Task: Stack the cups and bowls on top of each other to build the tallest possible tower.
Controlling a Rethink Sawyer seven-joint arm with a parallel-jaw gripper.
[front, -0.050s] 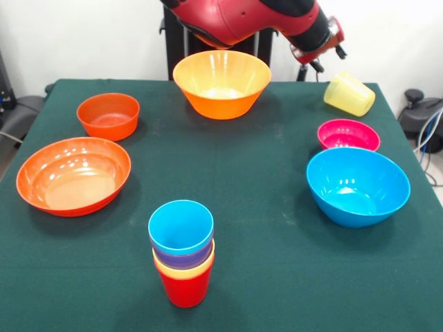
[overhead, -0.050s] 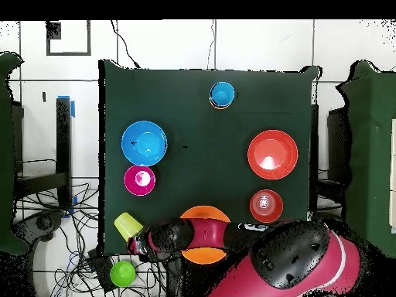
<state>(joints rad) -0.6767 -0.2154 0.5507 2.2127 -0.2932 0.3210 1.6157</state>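
Five bowls stand separately on the green table [front, -0.050s: 249, 173]: a large yellow-orange bowl [front, -0.050s: 221, 83], a small orange bowl [front, -0.050s: 108, 115], a wide shallow orange bowl [front, -0.050s: 73, 175], a small magenta-pink bowl [front, -0.050s: 348, 135] and a large blue bowl [front, -0.050s: 358, 185]; all five appear empty. Five cups are visible. Four are nested upright as the tower [front, -0.050s: 183, 252], well apart from the gripper [front, -0.050s: 315, 63]: a red cup [front, -0.050s: 184, 288] as base, then a yellow-orange cup [front, -0.050s: 181, 270], a purple cup [front, -0.050s: 185, 259] and a blue cup [front, -0.050s: 181, 227] on top. The fifth, a pale yellow cup [front, -0.050s: 349, 93], lies tilted just beside the gripper at the table's corner. The gripper's fingers are apart, and they do not touch the cup. The front view shows the tower's four layers; the overhead view shows only its blue top, but adds a green round object [overhead, -0.050s: 122, 274] off the table, near the gripper.
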